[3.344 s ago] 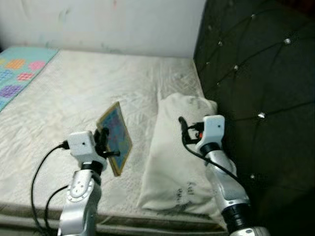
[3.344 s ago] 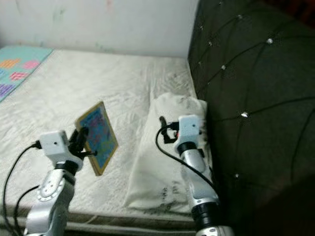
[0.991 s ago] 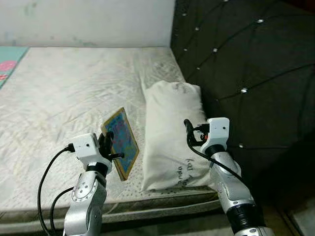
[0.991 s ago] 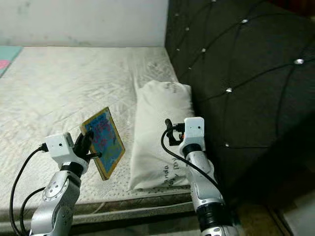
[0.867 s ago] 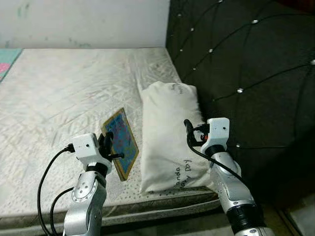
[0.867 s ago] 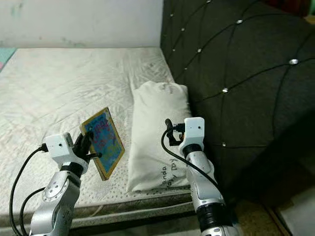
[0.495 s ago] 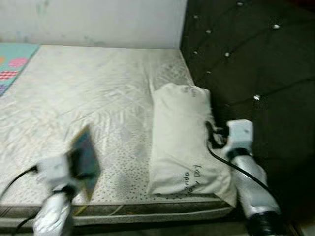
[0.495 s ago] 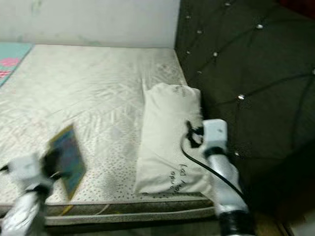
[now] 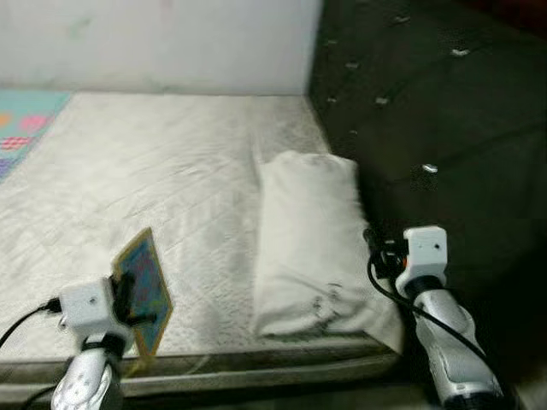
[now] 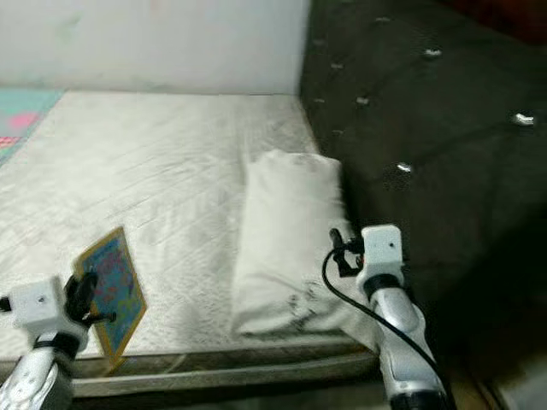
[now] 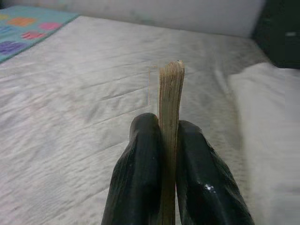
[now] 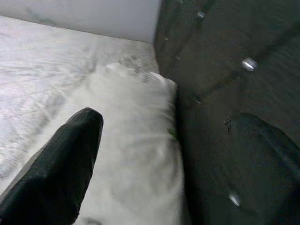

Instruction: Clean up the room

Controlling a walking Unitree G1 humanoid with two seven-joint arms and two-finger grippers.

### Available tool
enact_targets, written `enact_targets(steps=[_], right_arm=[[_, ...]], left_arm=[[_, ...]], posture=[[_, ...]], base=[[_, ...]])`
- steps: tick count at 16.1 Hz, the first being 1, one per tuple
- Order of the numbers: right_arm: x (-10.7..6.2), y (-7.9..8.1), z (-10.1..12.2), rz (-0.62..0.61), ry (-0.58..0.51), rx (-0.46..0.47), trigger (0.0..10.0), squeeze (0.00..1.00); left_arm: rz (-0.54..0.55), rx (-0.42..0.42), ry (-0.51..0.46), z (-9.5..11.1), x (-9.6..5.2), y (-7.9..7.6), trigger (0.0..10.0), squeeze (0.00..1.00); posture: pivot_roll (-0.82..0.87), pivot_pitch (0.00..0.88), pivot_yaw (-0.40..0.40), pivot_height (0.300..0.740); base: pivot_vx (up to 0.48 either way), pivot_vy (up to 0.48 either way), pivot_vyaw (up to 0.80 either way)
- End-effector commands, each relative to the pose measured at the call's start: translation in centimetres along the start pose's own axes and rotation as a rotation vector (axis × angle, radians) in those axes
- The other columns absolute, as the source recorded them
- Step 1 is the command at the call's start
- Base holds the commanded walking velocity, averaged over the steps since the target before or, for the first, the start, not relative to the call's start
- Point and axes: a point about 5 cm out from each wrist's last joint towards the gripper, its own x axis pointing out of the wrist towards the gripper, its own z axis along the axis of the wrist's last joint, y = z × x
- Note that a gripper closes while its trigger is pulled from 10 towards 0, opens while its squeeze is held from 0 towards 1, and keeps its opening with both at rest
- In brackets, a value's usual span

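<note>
My left gripper (image 9: 128, 301) is shut on a flat wooden board (image 9: 147, 289) with a colourful picture face, held upright and tilted above the near edge of the mattress (image 9: 171, 171). In the left wrist view the two black fingers (image 11: 140, 154) pinch the board's thin pale edge (image 11: 171, 84). My right gripper (image 9: 377, 254) hovers open by the near right corner of a white pillow (image 9: 308, 231), touching nothing. In the right wrist view its fingers (image 12: 61, 164) stand wide apart, with the pillow (image 12: 136, 122) beyond them.
A dark tufted headboard (image 9: 427, 120) rises along the right side of the mattress, close to my right arm. A turquoise play mat (image 9: 26, 124) with coloured patches lies at the far left. A pale wall (image 9: 171, 43) closes the back.
The camera has swung and the picture has shifted. Both arms now sit lower in the view, the left one further left. The board stays in my left gripper; the right stays open.
</note>
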Motion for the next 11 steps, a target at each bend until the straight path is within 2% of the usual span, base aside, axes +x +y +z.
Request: enact_targets(steps=[1,5,9,11], right_arm=[[-0.2,0.2,0.2,0.009,0.000,0.002,10.0,0.00],[-0.7,0.8,-0.2,0.024,0.020,0.016,10.0,0.00],[-0.4,0.9,0.0,0.030,0.020,0.020,10.0,0.00],[-0.4,0.9,0.1,0.032,0.017,0.018,10.0,0.00]], left_arm=[[-0.031,-0.003,-0.044,1.1,0.3,-0.7,10.0,0.00],[-0.042,-0.023,-0.042,1.0,0.3,-1.1,10.0,0.00],[-0.058,-0.044,-0.048,1.2,0.5,-1.4,10.0,0.00],[-0.095,-0.058,-0.060,1.4,0.5,-2.0,10.0,0.00]], posture=[[-0.06,0.000,-0.026,0.740],[-0.05,0.000,-0.030,0.740],[-0.05,0.000,-0.027,0.740],[-0.05,0.000,-0.025,0.740]], base=[[0.000,0.000,-0.80],[0.000,0.000,-0.80],[0.000,0.000,-0.76],[0.000,0.000,0.00]])
